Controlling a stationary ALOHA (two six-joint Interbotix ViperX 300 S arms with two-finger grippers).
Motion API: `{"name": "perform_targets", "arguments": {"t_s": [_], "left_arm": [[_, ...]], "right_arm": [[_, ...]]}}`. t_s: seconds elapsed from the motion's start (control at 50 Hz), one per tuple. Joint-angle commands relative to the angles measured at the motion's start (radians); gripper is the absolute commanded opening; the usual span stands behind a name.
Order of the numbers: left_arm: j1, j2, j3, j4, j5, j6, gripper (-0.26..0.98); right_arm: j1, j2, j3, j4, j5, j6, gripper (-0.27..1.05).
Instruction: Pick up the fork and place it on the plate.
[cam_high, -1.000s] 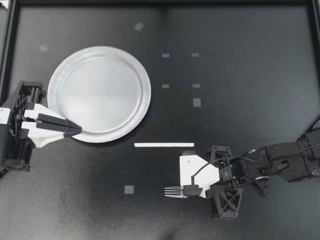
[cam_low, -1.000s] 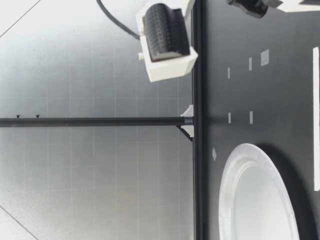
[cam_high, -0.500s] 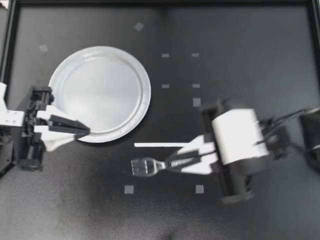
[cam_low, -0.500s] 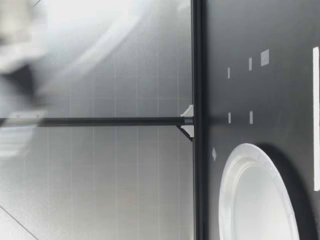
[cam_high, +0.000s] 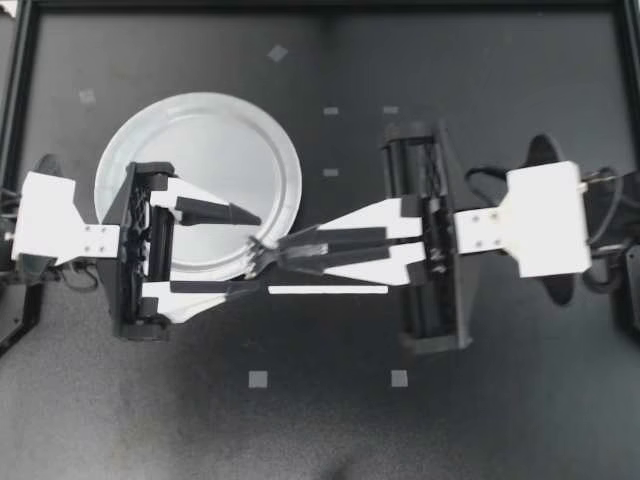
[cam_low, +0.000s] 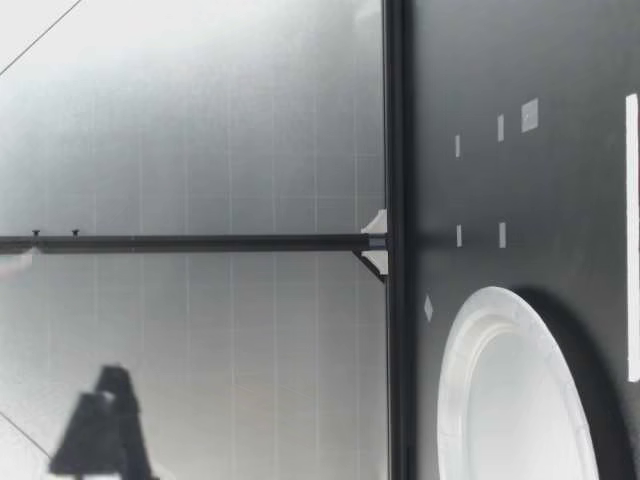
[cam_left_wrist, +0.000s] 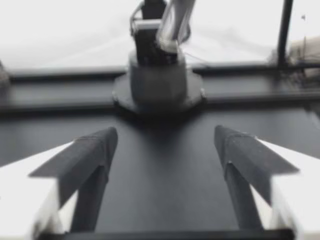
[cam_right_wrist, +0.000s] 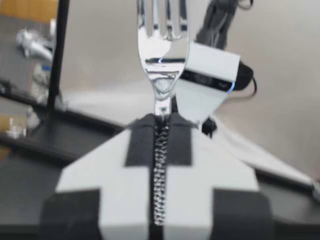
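A silver plate (cam_high: 196, 150) lies at the table's left; the low view shows its rim (cam_low: 470, 350). My right gripper (cam_high: 302, 247) reaches in from the right, shut on the handle of a shiny metal fork (cam_high: 266, 252). Its tines hang over the plate's near right rim. In the right wrist view the fork (cam_right_wrist: 161, 50) sticks out straight ahead of the shut fingers (cam_right_wrist: 135, 150). My left gripper (cam_high: 259, 252) faces it, wide open, and seen from above the tines lie between its fingertips. The left wrist view shows its open gripper (cam_left_wrist: 165, 145) without the fork.
A white strip (cam_high: 328, 290) lies on the black table just below the grippers, also seen as the strip (cam_low: 631, 235) in the low view. Small grey tape squares (cam_high: 258, 378) dot the surface. A black frame rail (cam_high: 320, 5) borders the table's far edge.
My right arm swung up and left, carrying the fork from the table's front toward the plate. My left gripper moved right over the plate's rim and opened wide.
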Motion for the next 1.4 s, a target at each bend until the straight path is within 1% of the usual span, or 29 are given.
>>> {"name": "perform_targets", "arguments": {"t_s": [0.0, 0.12, 0.28, 0.5, 0.6, 0.92, 1.06, 1.28, 1.38], "left_arm": [[0.000, 0.006, -0.032, 0.002, -0.071, 0.011, 0.65], [0.000, 0.018, -0.046, 0.002, -0.081, 0.011, 0.64], [0.000, 0.040, -0.063, 0.003, -0.089, 0.011, 0.64], [-0.020, 0.061, -0.066, 0.003, -0.083, 0.011, 0.64], [-0.028, 0.057, -0.055, 0.003, -0.081, 0.008, 0.64], [-0.028, 0.026, -0.029, 0.003, -0.083, 0.003, 0.63], [-0.028, 0.026, -0.035, 0.000, -0.087, 0.000, 0.53], [-0.028, 0.031, -0.034, 0.000, -0.087, -0.012, 0.30], [-0.028, 0.031, -0.032, 0.000, -0.089, -0.012, 0.16]], "right_arm": [[-0.014, 0.069, -0.015, 0.002, -0.166, 0.000, -0.04], [-0.025, 0.124, -0.018, 0.002, -0.264, -0.003, -0.04], [-0.032, 0.175, -0.034, 0.002, -0.324, -0.008, -0.04], [-0.049, 0.164, -0.035, 0.000, -0.314, -0.017, -0.04], [-0.049, 0.153, -0.034, -0.002, -0.296, -0.044, -0.04], [-0.049, 0.147, -0.025, 0.000, -0.293, -0.054, -0.04], [-0.049, 0.152, -0.025, 0.000, -0.299, -0.054, -0.04], [-0.049, 0.150, -0.025, 0.000, -0.305, -0.057, -0.04], [-0.049, 0.156, -0.025, 0.000, -0.307, -0.055, -0.04]]}}
